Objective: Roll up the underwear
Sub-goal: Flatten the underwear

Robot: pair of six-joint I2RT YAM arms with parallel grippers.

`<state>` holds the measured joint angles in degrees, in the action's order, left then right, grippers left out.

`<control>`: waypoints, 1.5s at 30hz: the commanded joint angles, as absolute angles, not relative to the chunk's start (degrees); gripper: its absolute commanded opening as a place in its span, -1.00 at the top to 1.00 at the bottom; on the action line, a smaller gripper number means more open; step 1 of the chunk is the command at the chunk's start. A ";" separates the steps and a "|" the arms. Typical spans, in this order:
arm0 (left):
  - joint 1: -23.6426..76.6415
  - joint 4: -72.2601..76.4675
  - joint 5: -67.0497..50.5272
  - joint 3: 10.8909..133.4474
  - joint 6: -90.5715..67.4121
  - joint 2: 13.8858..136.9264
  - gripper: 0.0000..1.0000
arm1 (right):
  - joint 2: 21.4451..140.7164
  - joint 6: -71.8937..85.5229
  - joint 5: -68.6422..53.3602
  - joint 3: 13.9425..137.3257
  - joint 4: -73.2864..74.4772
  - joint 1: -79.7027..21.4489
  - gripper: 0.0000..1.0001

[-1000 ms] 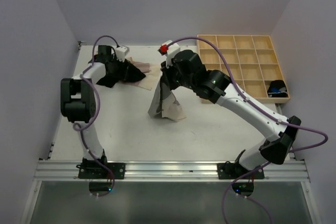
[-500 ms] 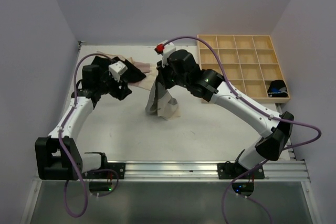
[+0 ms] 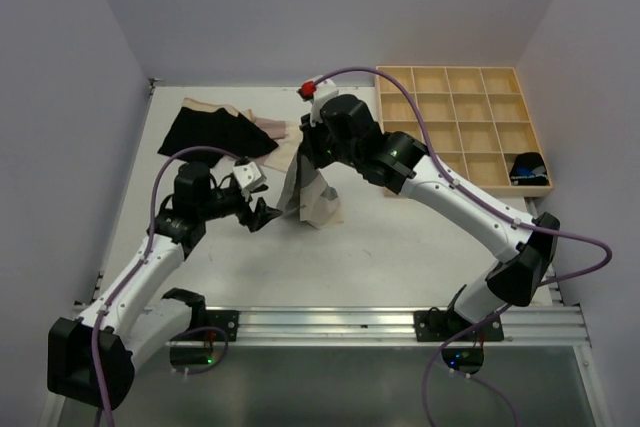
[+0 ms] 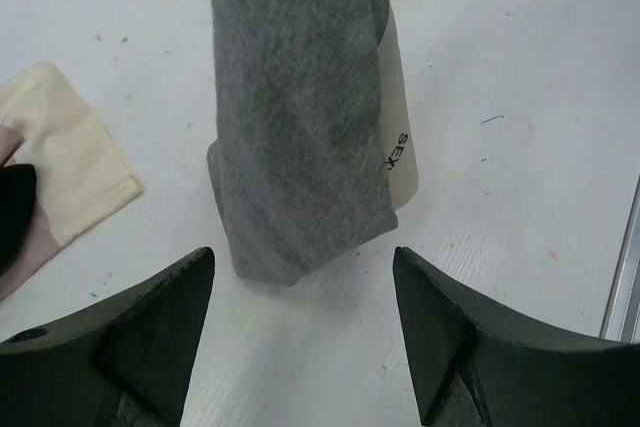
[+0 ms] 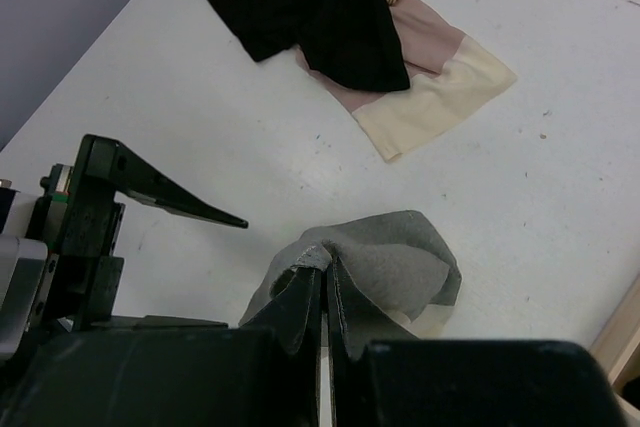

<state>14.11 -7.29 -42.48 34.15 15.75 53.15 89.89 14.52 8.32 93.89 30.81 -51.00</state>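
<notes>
My right gripper is shut on the top fold of the grey underwear. The garment hangs down and its lower end is clear of the table, with a pale waistband showing. My left gripper is open just left of that lower end, well above the table, with nothing between its fingers. The grey underwear hangs right in front of its jaws. At the back left, black underwear lies partly over a beige-pink pair.
A light wooden tray of square compartments sits at the back right, with a dark rolled item in its near right cell. A corner of the beige-pink cloth lies left of the left gripper. Walls close in on both sides.
The left arm has swung from the black pile at the back left, forward and right, to beside the hanging grey underwear, and its jaws have widened. The right arm barely moved.
</notes>
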 commanded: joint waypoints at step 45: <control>18.63 -33.66 -30.25 50.18 29.97 39.02 1.00 | 77.32 0.45 -5.19 94.22 51.33 -51.42 1.00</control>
